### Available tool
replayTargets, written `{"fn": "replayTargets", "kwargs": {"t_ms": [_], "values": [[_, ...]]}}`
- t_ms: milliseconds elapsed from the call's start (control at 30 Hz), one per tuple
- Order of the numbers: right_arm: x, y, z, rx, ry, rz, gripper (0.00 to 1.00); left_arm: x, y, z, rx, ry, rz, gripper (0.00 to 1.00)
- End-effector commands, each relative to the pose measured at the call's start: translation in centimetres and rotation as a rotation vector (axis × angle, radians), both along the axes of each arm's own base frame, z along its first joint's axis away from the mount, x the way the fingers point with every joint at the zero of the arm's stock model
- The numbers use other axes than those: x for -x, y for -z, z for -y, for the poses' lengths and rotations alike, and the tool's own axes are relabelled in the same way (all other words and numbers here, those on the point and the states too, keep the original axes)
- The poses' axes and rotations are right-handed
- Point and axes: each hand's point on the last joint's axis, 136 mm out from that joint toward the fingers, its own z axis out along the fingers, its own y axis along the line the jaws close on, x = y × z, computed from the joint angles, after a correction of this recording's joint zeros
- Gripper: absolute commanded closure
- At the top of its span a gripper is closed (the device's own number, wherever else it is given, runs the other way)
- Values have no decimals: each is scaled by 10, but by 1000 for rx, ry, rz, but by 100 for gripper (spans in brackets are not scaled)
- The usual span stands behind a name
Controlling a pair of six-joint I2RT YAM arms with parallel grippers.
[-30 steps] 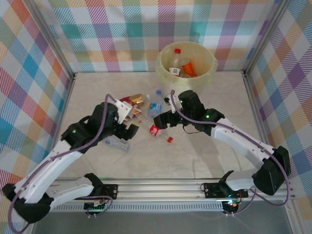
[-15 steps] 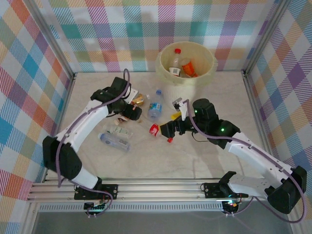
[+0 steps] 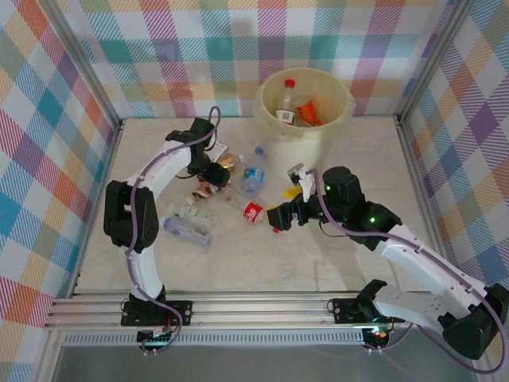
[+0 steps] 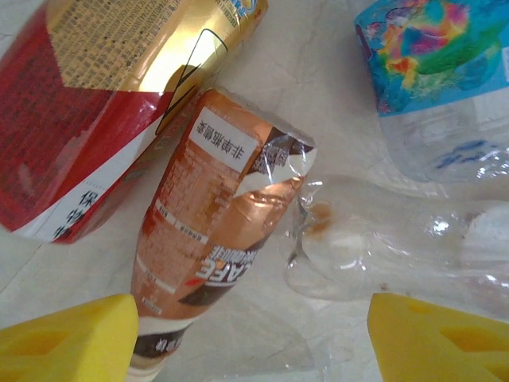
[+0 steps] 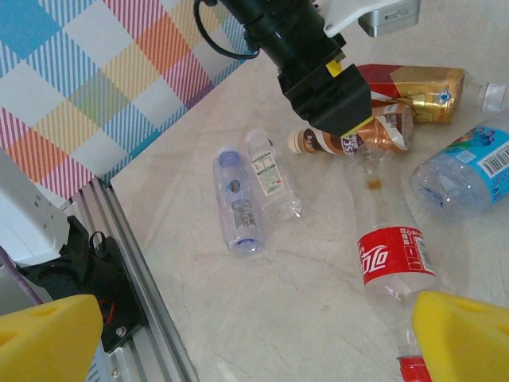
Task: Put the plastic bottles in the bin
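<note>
— As my left tool [image 4: 250,318] hangs low over the heap, its pads stand apart w/ the brown-label bottle [image 4: 215,231] lying between them. Nothing clamped yet.
— And the right?
— Right tool [image 5: 254,342] is spread wide and holds nothing. It hovers over the red-label bottle [image 5: 395,256], which lies flat on the surface [image 5: 262,318], cap end by one pad.
— What else is near the left one?
— A red-and-gold bottle [image 4: 95,103] right against the brown one, and a blue-label bottle [image 4: 437,72] a bit off on the other side. Two clear bottles [image 5: 235,199] lie side by side nearer the rail [image 5: 143,263].
— So where are we, approx?
— Bin [image 3: 267,111] stands upright at the far edge of the surface w/ several bottles inside already, maybe four, can't count exactly. I count six out on the surface. So roughly a third to half done, imo.
— Next?
— I'd judge left takes the brown one and right the red one, then both go to the bin. That leaves four.
</note>
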Motion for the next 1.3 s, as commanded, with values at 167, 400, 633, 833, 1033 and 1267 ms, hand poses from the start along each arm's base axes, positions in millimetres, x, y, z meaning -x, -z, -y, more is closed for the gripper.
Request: {"fn": "replayTargets", "kwargs": {"t_ms": [167,400,633,833,1033,1267], "values": [[5,3,3,6,-3,7,0,-8,21,-2,-17,1,-65,24],[3,2,3,12,1,0,0,-13,28,-9,-54,-31,-61,24],[3,2,3,7,8,-7,0,-15,35,-10,-59,-57,-68,22],[2,3,3,5,13,-16,0,-17,33,-10,-53,-82,-63,26],[2,3,3,6,16,-18,0,-17,25,-10,-30,-88,-60,31],[3,7,5,12,25,-24,0,-17,5,-14,10,-104,-24,28]]}}
